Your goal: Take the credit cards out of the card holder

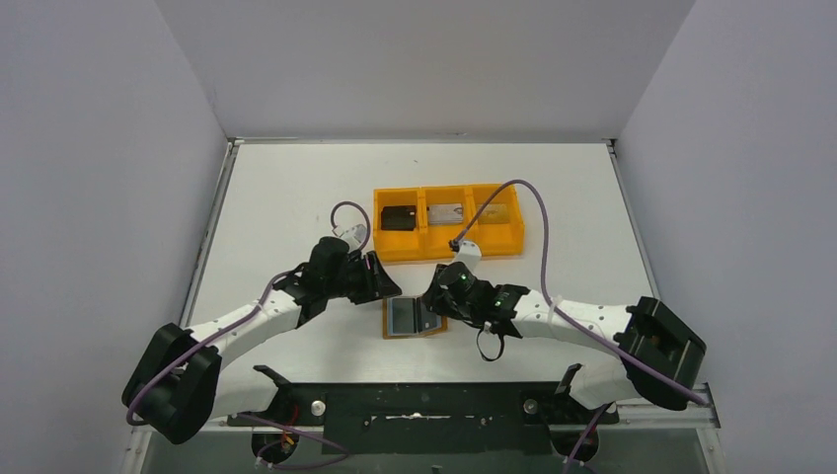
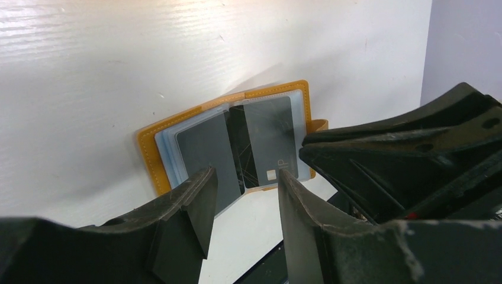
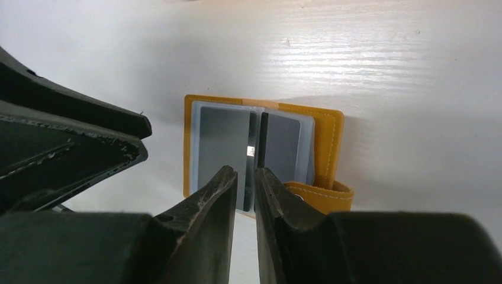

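Over the open card holder point(image 1: 415, 318), left gripper point(image 2: 245, 176) half open, empty, right gripper point(image 3: 244, 171) barely parted, holding nothing

Lab test cell: my white table point(image 1: 286, 197) is boxed by plain grey walls point(image 1: 99, 148); black mounting plate point(image 1: 424, 410) bottom centre.

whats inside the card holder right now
The open card holder shows clear sleeves, with a grey card on one page and a second grey card on the other. Any cards stacked beneath those are covered.
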Robot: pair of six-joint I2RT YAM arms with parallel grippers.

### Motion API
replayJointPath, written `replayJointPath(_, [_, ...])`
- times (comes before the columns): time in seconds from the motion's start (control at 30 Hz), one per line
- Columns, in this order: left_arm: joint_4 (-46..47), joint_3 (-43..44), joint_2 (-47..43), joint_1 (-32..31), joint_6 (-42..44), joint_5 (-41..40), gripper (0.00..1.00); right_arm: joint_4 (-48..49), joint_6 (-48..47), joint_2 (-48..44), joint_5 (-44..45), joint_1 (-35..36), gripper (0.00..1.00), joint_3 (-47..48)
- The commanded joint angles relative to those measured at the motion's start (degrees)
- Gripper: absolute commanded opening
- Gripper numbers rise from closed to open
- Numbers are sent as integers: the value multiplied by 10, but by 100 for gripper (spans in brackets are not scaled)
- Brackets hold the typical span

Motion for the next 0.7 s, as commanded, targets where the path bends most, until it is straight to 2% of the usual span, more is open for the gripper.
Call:
replayJointPath(0.0, [33, 9, 2, 2, 15, 35, 42, -54, 1, 28, 25, -2, 19, 40])
replayJointPath(0.1, [46, 18, 19, -6, 18, 57, 44, -74, 31, 30, 55, -4, 19, 12])
replayJointPath(0.27, [56, 45, 67, -27, 28, 76, 45, -14, 52, 44, 19, -23, 21, -52])
replayJointPath(0.53, [61, 96, 153, -53, 39, 83, 45, 11, 79, 77, 7, -27, 19, -78])
replayJointPath(0.67, [18, 107, 182, -59, 33, 32, 45, 17, 87, 80, 5, -27, 19, -84])
